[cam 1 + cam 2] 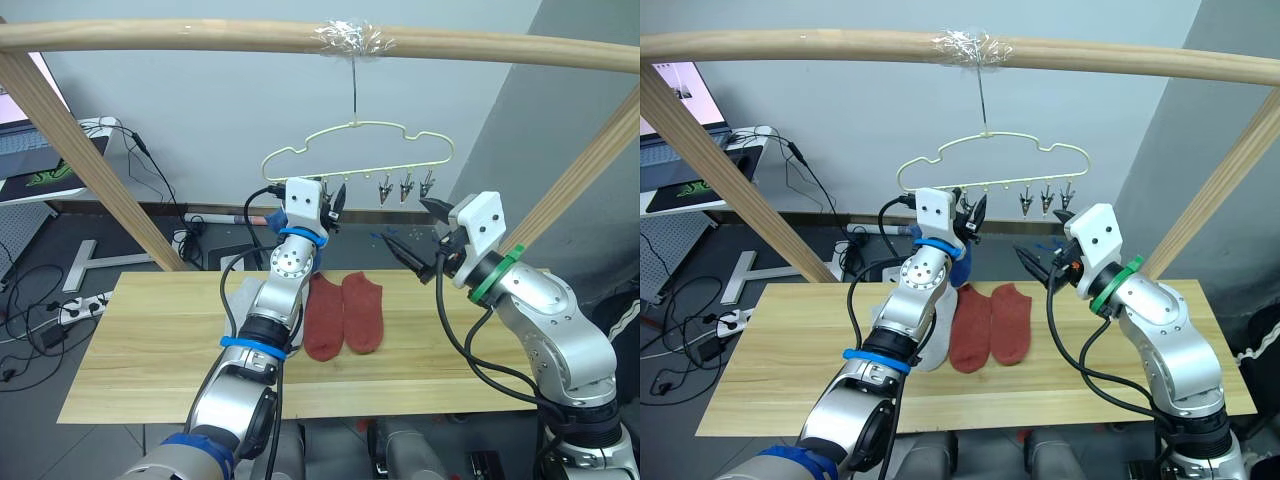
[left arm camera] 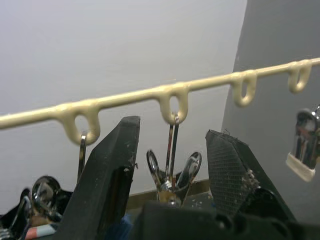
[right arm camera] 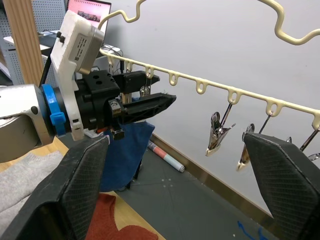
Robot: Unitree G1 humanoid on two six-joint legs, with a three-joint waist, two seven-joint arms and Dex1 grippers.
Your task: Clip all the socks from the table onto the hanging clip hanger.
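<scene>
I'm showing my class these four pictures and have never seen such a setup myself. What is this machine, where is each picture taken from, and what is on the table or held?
This is a humanoid robot with two arms, each ending in a gripper of two black fingers. Two pictures come from cameras in its head, looking down over its arms. The other two come from a camera on each wrist, looking along the fingers.

On the table lie two rust red socks side by side, and a grey sock lies partly under the left arm.

A clip hanger hangs from a wooden rail. A blue sock already hangs from it. The left gripper is raised to the hanger, open around one metal clip. The right gripper waits open beside it, holding nothing.
</scene>
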